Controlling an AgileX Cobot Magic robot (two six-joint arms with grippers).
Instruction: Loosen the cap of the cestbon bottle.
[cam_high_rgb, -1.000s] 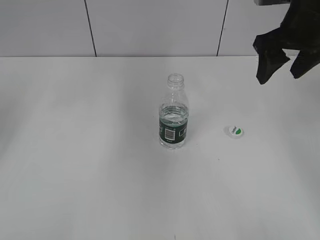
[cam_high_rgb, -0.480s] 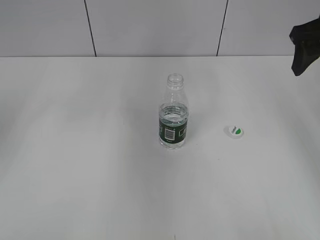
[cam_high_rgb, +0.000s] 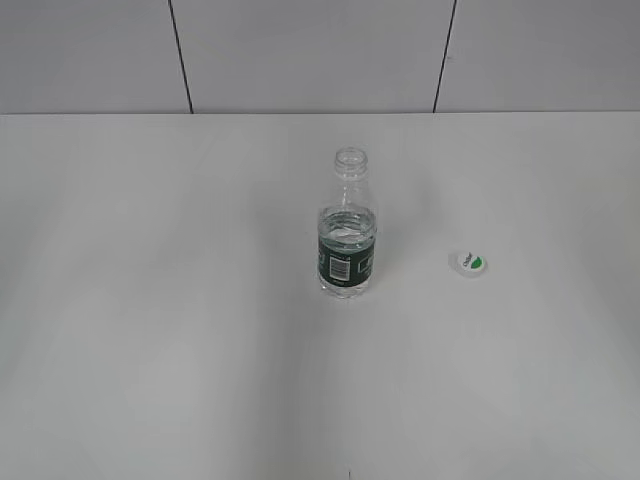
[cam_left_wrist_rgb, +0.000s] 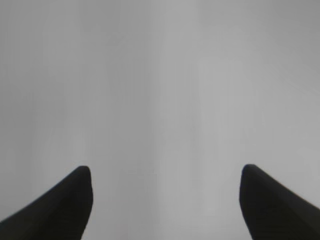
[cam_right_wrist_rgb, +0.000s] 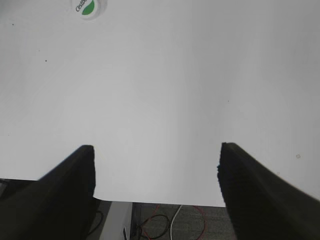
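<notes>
Exterior view: cestbon bottle (cam_high_rgb: 348, 245) upright, uncapped; cap (cam_high_rgb: 468, 263) apart.

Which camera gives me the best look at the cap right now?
The exterior view: the cap lies whole on the table, off the bottle and to its right. The right wrist view catches it only at the top edge, partly cut off. The left wrist view shows no cap, only blank surface.
</notes>
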